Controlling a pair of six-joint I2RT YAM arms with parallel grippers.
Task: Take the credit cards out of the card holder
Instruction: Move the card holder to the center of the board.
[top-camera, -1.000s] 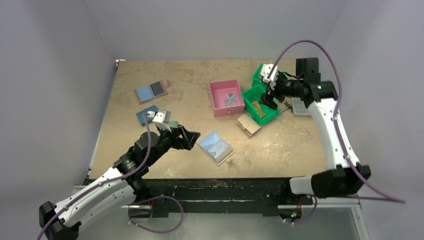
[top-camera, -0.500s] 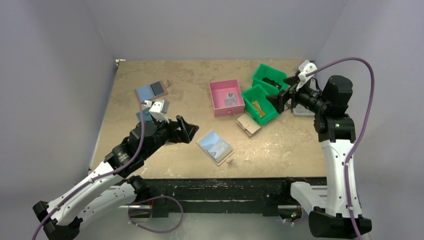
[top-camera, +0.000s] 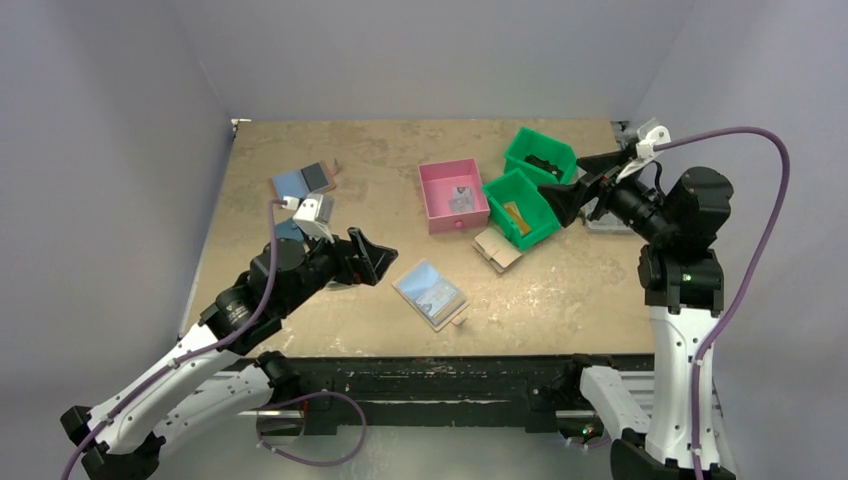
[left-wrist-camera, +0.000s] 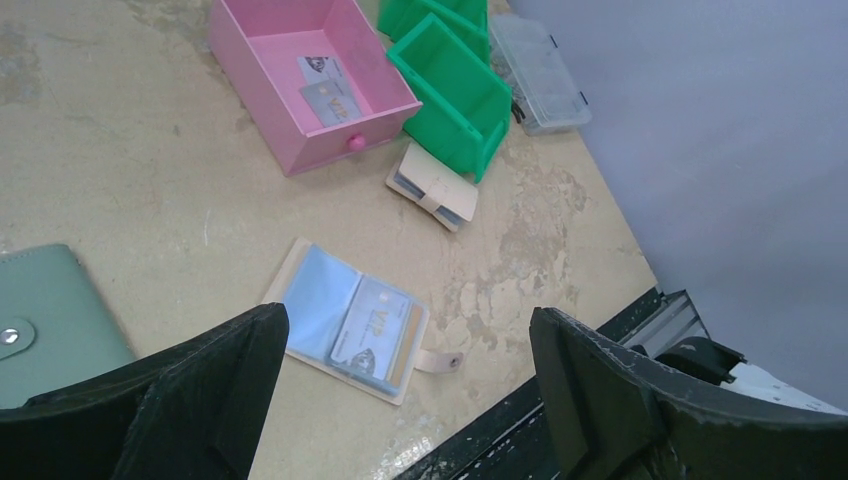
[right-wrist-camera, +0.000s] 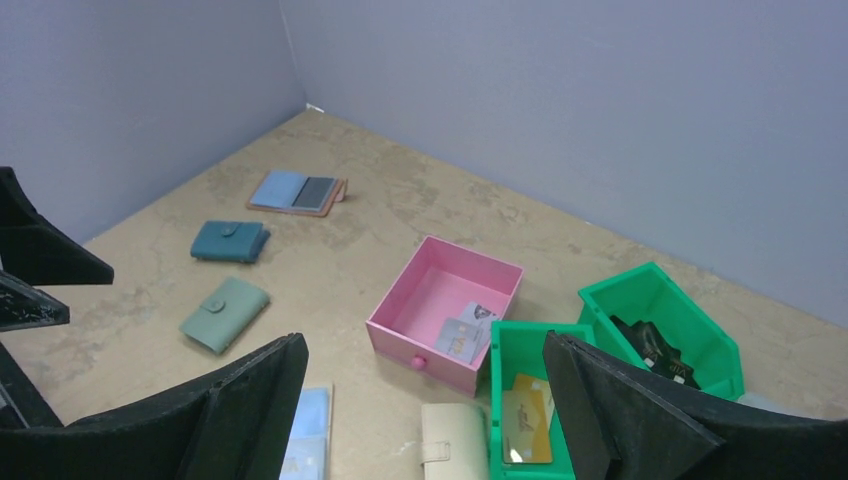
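Right gripper (top-camera: 562, 190) has swung off the green bin (top-camera: 540, 232); left gripper (top-camera: 375, 255), like it, gapes empty. Card holder (top-camera: 431, 293) lies open, lower centre; pinch its thin, slick card (left-wrist-camera: 375, 330) by the exposed edge.

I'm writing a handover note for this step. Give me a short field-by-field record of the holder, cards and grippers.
card holder: lies open on the table, nothing touching it
card: one in its pocket
pink box: two cards inside
green bin: gold card inside
left gripper: open, empty, raised beside the holder
right gripper: open, empty, raised near the green bin
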